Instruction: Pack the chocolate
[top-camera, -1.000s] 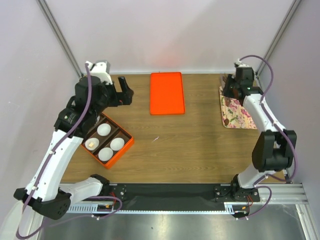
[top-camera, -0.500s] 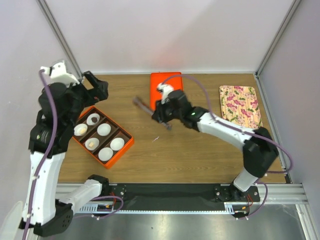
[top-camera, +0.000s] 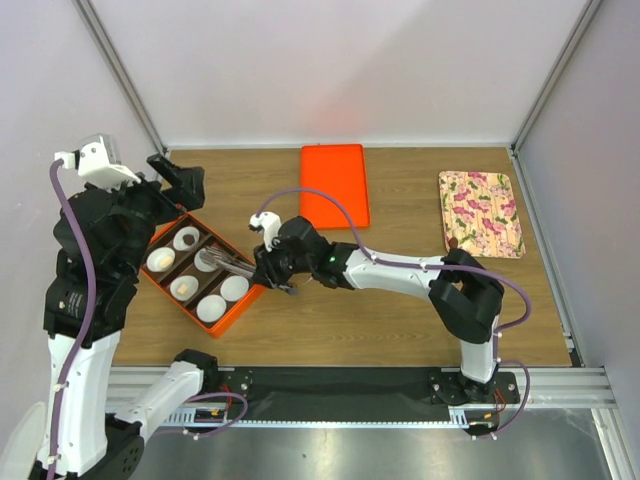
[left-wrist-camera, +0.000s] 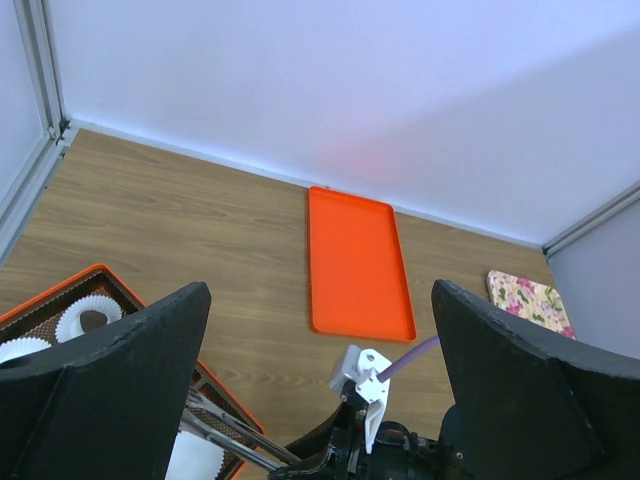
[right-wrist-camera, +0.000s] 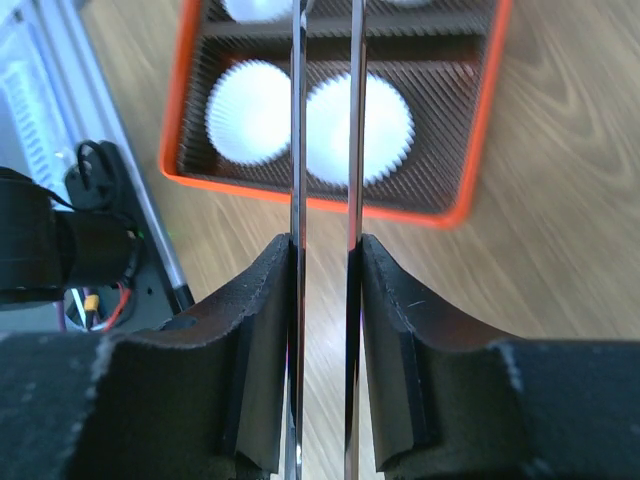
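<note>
Your right gripper (right-wrist-camera: 325, 245) is clamping a pair of tongs (right-wrist-camera: 298, 120), its two pads pressing the thin metal blades from either side with a narrow gap showing between them. The arm is stretching left across the table, and the tongs are pointing over the orange box (top-camera: 250, 293) where the white cups (right-wrist-camera: 248, 110) are sitting. You cannot tell whether anything is pinched at the tips.

The chocolate is lying in the box's cups. A dark piece (top-camera: 186, 240) is sitting in the far one, and tan pieces (top-camera: 160, 262) (top-camera: 182, 289) are lying in two cups along the left side.

Your left gripper (left-wrist-camera: 320, 295) is hanging high above the box's far corner with its fingers spread wide apart, holding nothing.
</note>
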